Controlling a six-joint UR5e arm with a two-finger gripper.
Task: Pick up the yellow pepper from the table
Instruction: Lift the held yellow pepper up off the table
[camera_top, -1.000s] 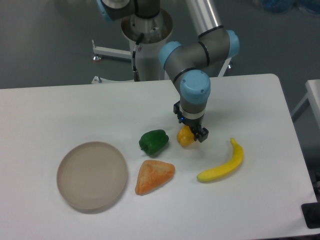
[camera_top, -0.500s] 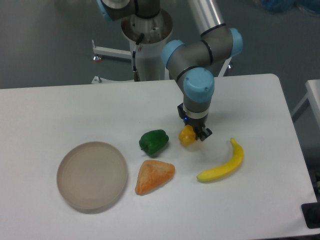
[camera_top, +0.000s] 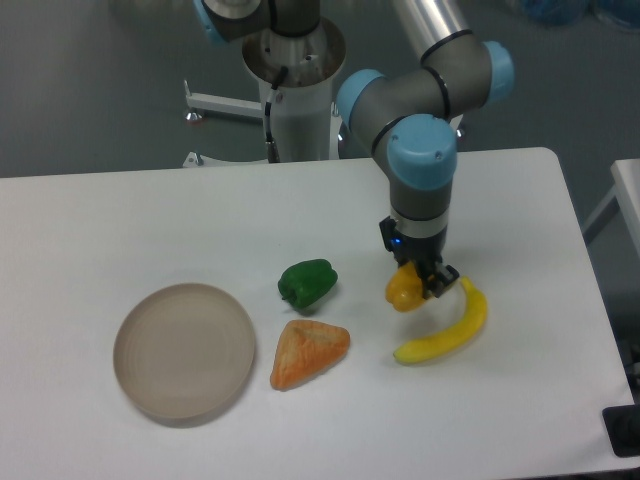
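yellow pepper (camera_top: 403, 290): small, yellow-orange, sits at the tip of the gripper, tucked between the two dark fingers; its left and lower sides stick out past them.
gripper (camera_top: 420, 281): points straight down under the blue wrist cap; fingers closed in on the yellow pepper, one dark finger (camera_top: 441, 281) visible on the pepper's right side, the other mostly hidden behind it.
grip state: narrow opening, just the pepper's width; pepper clamped.
contact with table: none, the pepper hangs well above the table (camera_top: 100, 220); a faint shadow lies right below it.
landmark: banana (camera_top: 448, 327), long, curved, yellow, lying flat on the table.
pepper vs banana: pepper is just left of the banana's upper end, near it, not clearly touching.
gripper vs banana: right finger sits close to the banana's top tip.
green pepper (camera_top: 307, 283): left of the banana, well apart from it, on the far side of the yellow pepper.
orange wedge (camera_top: 308, 351): left of the banana's lower end, below the green pepper, clear gap to both.
plate (camera_top: 184, 351): round, greyish, shallow, furthest left from the banana, beyond the orange wedge.
arm (camera_top: 420, 95): grey links with blue joint caps, comes down from above and behind the banana to the wrist.
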